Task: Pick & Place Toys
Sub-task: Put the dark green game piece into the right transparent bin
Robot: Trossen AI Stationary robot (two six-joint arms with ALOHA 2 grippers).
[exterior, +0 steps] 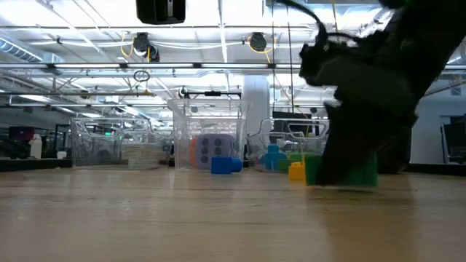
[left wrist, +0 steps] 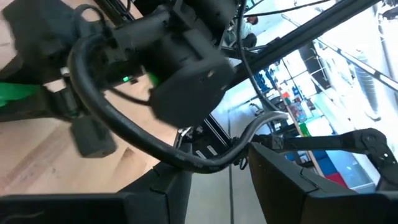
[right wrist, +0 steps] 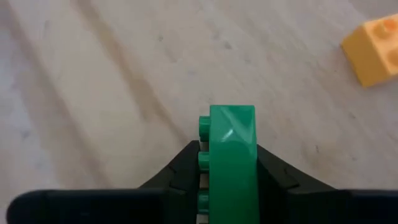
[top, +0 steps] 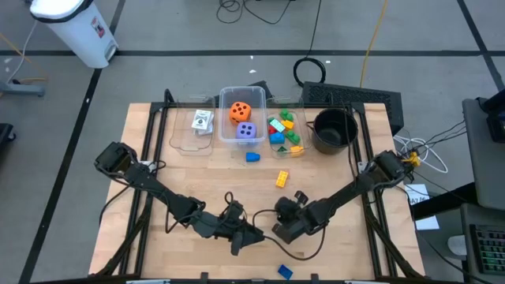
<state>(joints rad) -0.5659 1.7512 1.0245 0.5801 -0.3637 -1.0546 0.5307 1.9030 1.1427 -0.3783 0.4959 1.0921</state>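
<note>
Pinching a green brick (right wrist: 231, 155), the right claw (right wrist: 229, 171) shows no readable writing.

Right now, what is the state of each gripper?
Left gripper: partly open and empty, low near the table's front edge.
Right gripper: closed on a green brick.

wooden table (top: 158, 150), bins (top: 241, 118), pot (top: 334, 130), loose bricks (top: 282, 179)

No text, label, brand, number or sign can be read in any view.
</note>
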